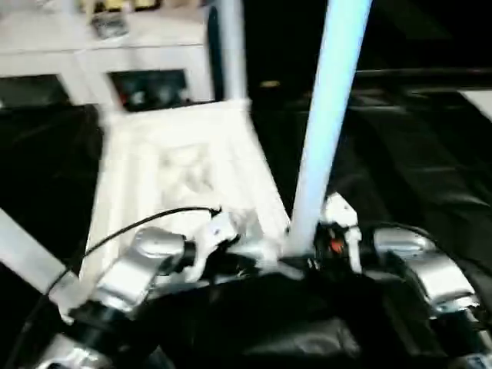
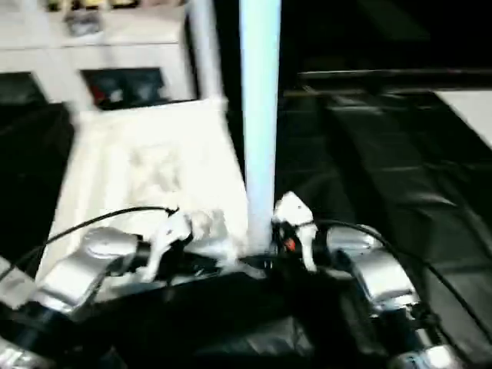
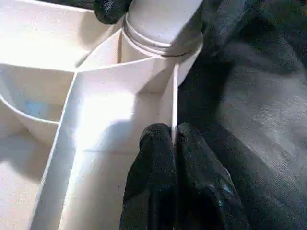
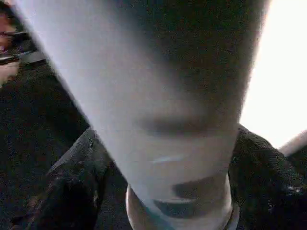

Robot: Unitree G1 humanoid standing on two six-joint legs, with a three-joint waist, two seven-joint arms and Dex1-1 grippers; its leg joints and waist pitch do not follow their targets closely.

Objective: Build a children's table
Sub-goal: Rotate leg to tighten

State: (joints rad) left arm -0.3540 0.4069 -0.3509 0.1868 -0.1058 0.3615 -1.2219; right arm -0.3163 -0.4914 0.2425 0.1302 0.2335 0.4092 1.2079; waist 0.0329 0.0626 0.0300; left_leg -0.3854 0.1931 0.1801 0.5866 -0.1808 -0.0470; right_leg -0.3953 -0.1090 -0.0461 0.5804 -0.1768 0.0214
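Standing white leg (image 1: pixel 327 123) in corner socket, ribbed tabletop (image 1: pixel 181 173) underside up

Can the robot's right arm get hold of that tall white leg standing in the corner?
Probably yes. The right gripper already has a finger on each side of the leg, near where it enters the tabletop socket. Nothing sits between them.

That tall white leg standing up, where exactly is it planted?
The leg stands in the near right corner socket of the upturned tabletop, just ahead of the robot's right gripper, with the left gripper pinching a rib beside it.
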